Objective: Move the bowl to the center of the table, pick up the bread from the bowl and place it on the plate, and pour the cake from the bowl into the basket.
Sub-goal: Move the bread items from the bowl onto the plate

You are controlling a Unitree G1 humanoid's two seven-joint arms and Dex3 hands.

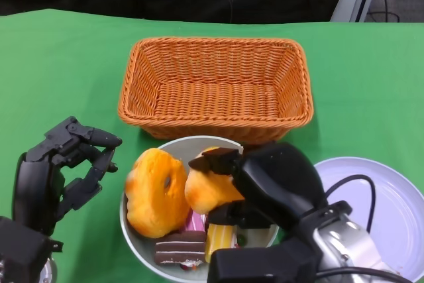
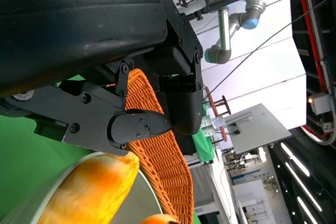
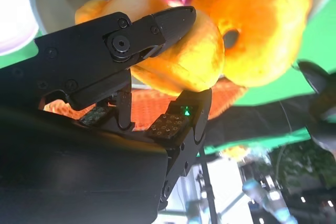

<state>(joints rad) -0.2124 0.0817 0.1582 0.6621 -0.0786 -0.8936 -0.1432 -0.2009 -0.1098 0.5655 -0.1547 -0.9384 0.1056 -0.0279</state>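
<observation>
The head view looks steeply down at the green-covered bench (image 1: 59,64) from behind both arms, taking in the woven orange wicker basket (image 1: 215,84). The right wrist view sits very close behind the black right hand (image 3: 173,61), turned upside down. The left wrist view peers past the left hand (image 2: 152,108); all three share the basket.

A green cloth (image 1: 59,64) covers the table, dark behind; a grey robot arm (image 2: 231,19) stands beyond.
</observation>
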